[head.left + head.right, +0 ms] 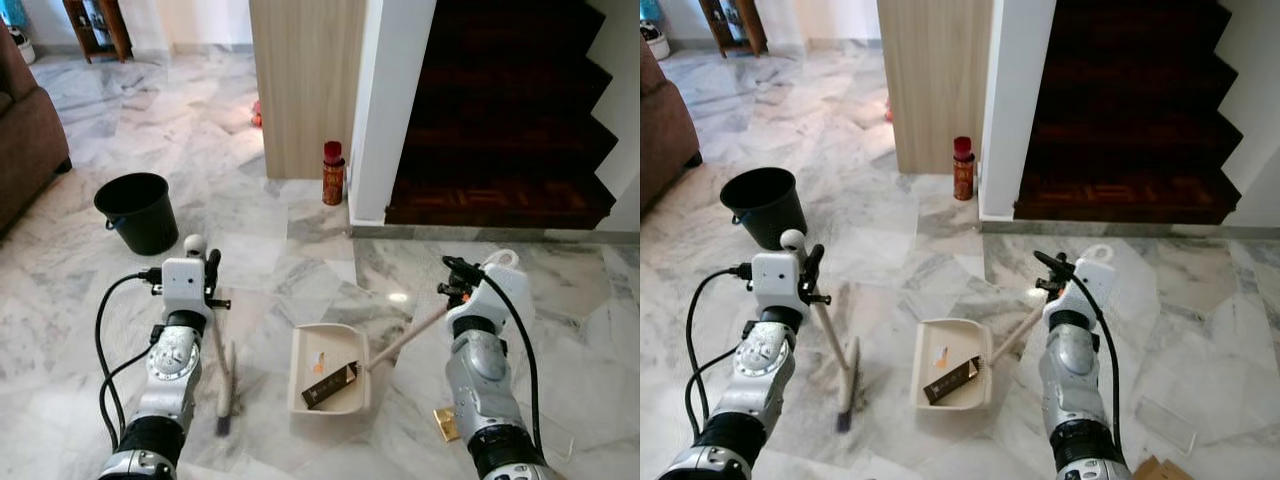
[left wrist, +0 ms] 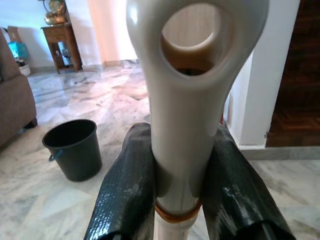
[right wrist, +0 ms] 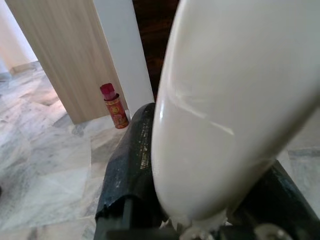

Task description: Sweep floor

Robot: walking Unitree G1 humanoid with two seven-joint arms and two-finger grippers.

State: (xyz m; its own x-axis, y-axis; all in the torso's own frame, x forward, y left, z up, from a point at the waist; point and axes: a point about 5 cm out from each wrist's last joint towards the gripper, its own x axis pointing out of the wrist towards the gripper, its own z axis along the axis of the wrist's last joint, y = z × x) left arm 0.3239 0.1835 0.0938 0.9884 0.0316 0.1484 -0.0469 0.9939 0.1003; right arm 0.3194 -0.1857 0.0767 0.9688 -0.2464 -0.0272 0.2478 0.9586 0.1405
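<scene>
On the marble floor [image 1: 250, 260] in front of the robot, the left pincer [image 2: 177, 165] is clamped around the cream handle of a broom [image 1: 222, 375]; the left wrist view has both black fingers [image 2: 125, 190] pressed against the handle just below its hanging loop. The broom slants down from that grip to its dark bristle head, which rests on the floor beside the left arm. The right pincer [image 3: 200, 200] is closed on the cream handle of a dustpan [image 1: 328, 368], with one black finger [image 3: 127, 165] visible tight against the handle in the right wrist view. The dustpan's pale tray lies flat on the floor between the two arms, its long handle rising toward the right pincer. Inside the tray lie a dark brown wrapper [image 1: 331, 385] and a small orange scrap [image 1: 318, 364]. A gold-coloured scrap [image 1: 445, 424] lies on the floor close to the right forearm, and a clear plastic piece [image 1: 1165, 422] lies farther to the right. A black bucket [image 1: 138, 210] stands on the floor ahead of the left arm, well apart from the dustpan. A red and gold can [image 1: 333, 173] stands at the foot of the wooden panel [image 1: 305, 85], next to a white pillar [image 1: 390, 100], beside the dark wooden stairs [image 1: 510, 110]. A brown sofa [image 1: 25, 130] sits at the far left.
</scene>
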